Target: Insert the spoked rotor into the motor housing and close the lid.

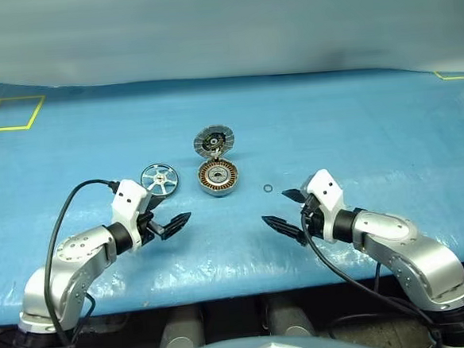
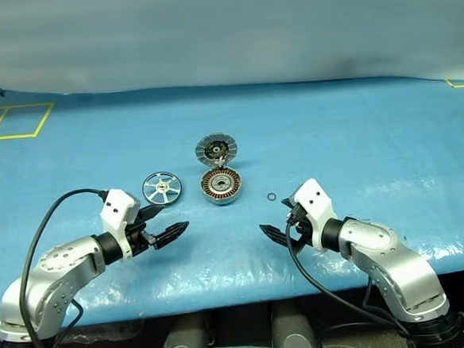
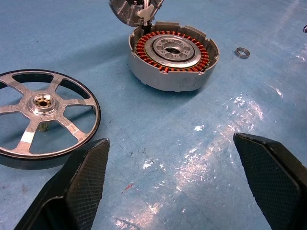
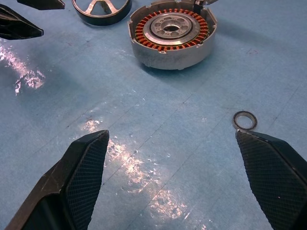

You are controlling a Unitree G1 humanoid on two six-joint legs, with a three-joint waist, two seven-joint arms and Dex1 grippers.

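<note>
Setup: blue-covered table [image 1: 356, 125]. Motor housing [image 1: 219, 178] sits near the middle, open side up, copper windings exposed. Lid [image 1: 215, 142] stands tilted open on its hinge at the housing's far side, ribbed face toward the camera. Spoked rotor [image 1: 160, 179] lies flat just to the left of the housing, apart from it. A small metal ring [image 1: 267, 189] lies loose to the housing's right.

Grippers: left gripper [image 1: 170, 219] hovers just short of the rotor, released, jaws spread wide, nothing between them. Right gripper [image 1: 288, 212] likewise spread and empty, near the small ring, on the near side of it.

Step in hand, as judged: pick up the rotor; not yet begun. Left gripper is the natural choice. The rotor is thin and flat, so a pinch across the rim or on one rim segment between spokes looks best; approach low, keep it level, avoid skidding it into the housing. It should then go down centred over the housing's hub.

Room: open table all round the parts, far edge well away, near edge close under both arms. The raised lid limits approach from behind; come in from the near side or above. The loose ring should be left undisturbed.
</note>
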